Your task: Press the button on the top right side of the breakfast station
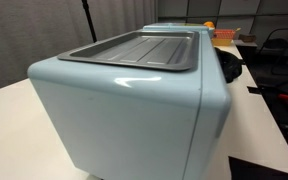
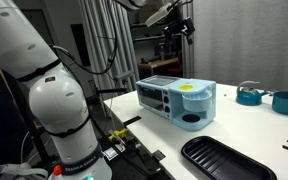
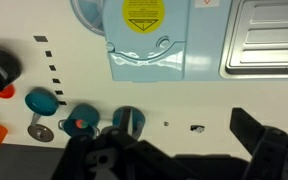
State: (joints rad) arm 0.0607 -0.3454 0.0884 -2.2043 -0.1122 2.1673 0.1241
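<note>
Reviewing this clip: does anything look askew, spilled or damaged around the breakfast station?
Nothing stands out. The breakfast station stands upright on the white table, its griddle tray sits flat in the top, and no spill or damage shows. The gripper hangs well above it, open.

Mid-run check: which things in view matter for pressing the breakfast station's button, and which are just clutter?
For the job:
- breakfast station, with the griddle tray on top; I cannot make out the button itself
- gripper, open, high above the station

Lying about:
- black tray at the table's near edge
- teal pots beyond the station
</note>
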